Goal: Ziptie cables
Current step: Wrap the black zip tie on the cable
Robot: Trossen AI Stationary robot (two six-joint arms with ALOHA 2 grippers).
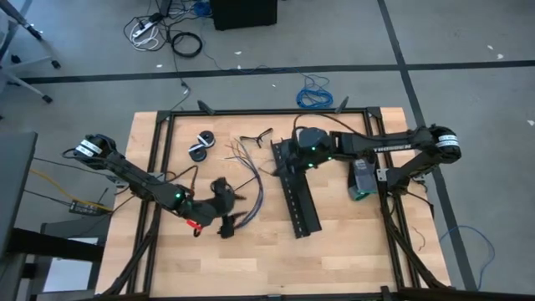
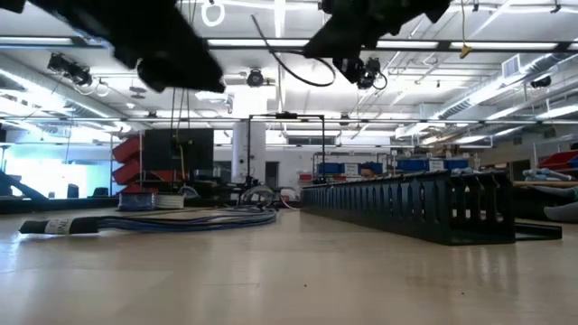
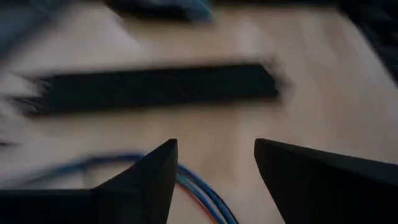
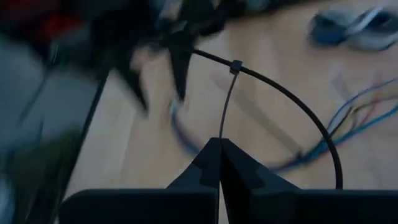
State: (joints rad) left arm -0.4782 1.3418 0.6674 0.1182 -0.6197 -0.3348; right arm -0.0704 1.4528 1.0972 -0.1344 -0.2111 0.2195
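Mid-job on the wooden worktop: the right hand, fingers pressed together, pinches one side of a black ziptie already threaded through its lock into a wide loop. The left hand, at about nine o'clock from the worktop's centre, hangs partly spread with nothing between its fingers. The cables lie flat just left of centre, their bare ends splaying toward twelve o'clock, with the right hand at about one o'clock above the black perforated strips. Whether the loop already encircles the cables cannot be told from these views. To finish the step well, the loop probably needs to sit around the gathered middle of the bundle, with the left hand steadying the lock while the right draws the tail straight, not sideways.
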